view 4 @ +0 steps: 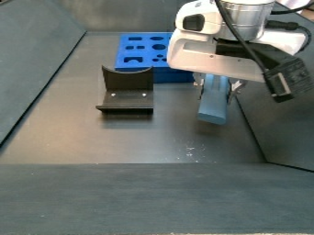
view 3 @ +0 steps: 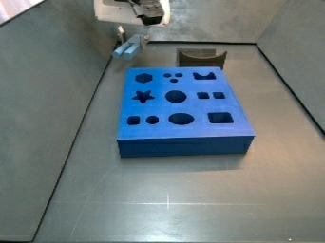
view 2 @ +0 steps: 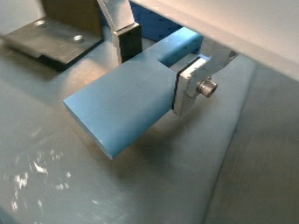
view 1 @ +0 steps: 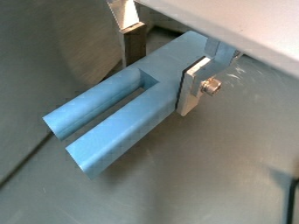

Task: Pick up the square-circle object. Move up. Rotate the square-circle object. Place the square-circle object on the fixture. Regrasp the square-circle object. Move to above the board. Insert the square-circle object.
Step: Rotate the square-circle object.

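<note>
We read no writing anywhere, and we see the gripper clamped on the square-circle object, its silver fingers pressed against the peg's sides, lifted off the floor, with the fixture beside it and the board farther back.

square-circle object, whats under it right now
Only bare grey floor shows under the square-circle object: it hangs in the gripper, lifted clear beside the fixture. Its far end is hidden behind the gripper.
</note>
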Available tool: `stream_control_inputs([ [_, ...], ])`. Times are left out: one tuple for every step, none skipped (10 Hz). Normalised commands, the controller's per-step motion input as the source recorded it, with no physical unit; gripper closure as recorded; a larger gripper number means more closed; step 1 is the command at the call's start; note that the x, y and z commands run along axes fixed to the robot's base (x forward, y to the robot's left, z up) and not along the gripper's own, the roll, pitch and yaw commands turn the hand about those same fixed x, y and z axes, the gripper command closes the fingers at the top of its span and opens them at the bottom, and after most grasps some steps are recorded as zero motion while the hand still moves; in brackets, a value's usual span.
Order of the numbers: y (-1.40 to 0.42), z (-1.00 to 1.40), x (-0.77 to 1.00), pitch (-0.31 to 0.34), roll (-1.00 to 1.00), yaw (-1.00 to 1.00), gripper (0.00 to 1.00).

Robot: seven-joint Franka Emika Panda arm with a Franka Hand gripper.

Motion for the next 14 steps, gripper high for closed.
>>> stream_control_inputs([
  [0.01, 0.01, 0.0, -0.001, 0.0, -1.0, 1.0],
  [0.01, 0.01, 0.0, -0.001, 0.0, -1.0, 1.0],
  [0.01, 0.01, 0.0, -0.001, 0.0, -1.0, 1.0],
  [0.01, 0.01, 0.0, -0.001, 0.0, -1.0, 1.0],
  [0.01, 0.01, 0.0, -0.001, 0.0, -1.0, 1.0],
  [0.01, 0.01, 0.0, -0.001, 0.0, -1.0, 1.0],
  [0.01, 0.01, 0.0, -0.001, 0.0, -1.0, 1.0],
  [0.01, 0.01, 0.0, -0.001, 0.0, -1.0, 1.0],
  [0.01, 0.01, 0.0, -0.001, 0.0, -1.0, 1.0],
  [0.01, 0.01, 0.0, -0.001, 0.0, -1.0, 1.0],
  [0.01, 0.01, 0.0, -0.001, 0.0, -1.0, 1.0],
  [0.01, 0.01, 0.0, -0.001, 0.0, -1.0, 1.0],
  [0.01, 0.01, 0.0, -0.001, 0.0, -1.0, 1.0],
  [0.01, 0.01, 0.0, -0.001, 0.0, -1.0, 1.0],
])
